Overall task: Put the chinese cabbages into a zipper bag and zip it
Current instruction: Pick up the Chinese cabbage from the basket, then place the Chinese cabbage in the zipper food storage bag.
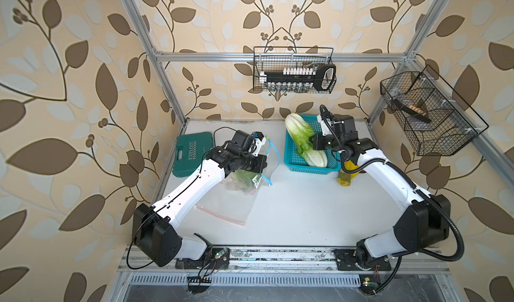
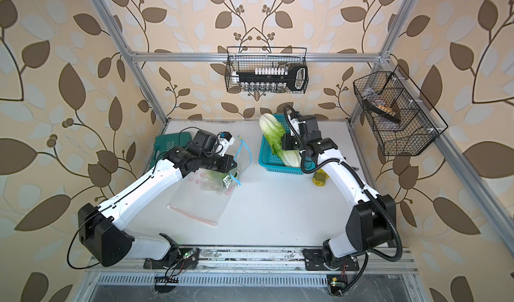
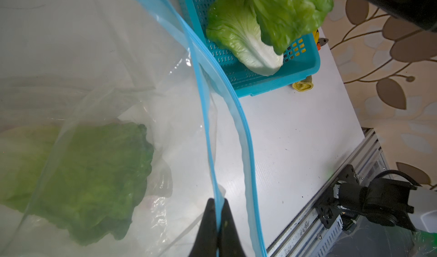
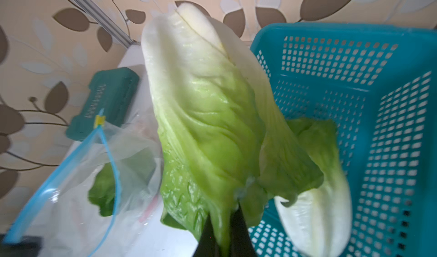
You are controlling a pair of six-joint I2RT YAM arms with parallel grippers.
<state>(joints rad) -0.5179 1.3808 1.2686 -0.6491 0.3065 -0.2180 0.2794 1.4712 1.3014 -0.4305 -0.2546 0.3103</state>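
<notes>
My left gripper (image 3: 218,200) is shut on the blue zip strip of the clear zipper bag (image 3: 205,97), holding its mouth up off the table. One chinese cabbage (image 3: 94,173) lies inside the bag, seen in a top view as a green patch (image 1: 246,179). My right gripper (image 4: 224,209) is shut on the green leaf end of a second cabbage (image 4: 205,102). That cabbage hangs tilted over the left edge of the blue basket (image 1: 306,168), white stalk end away from the gripper. A third cabbage (image 4: 314,210) lies in the basket.
A green tool case (image 1: 192,153) lies at the back left. A second clear bag with a pink strip (image 1: 222,214) lies flat under the left arm. A yellow object (image 1: 346,175) sits right of the basket. Wire baskets (image 1: 294,70) (image 1: 428,114) hang on the frame.
</notes>
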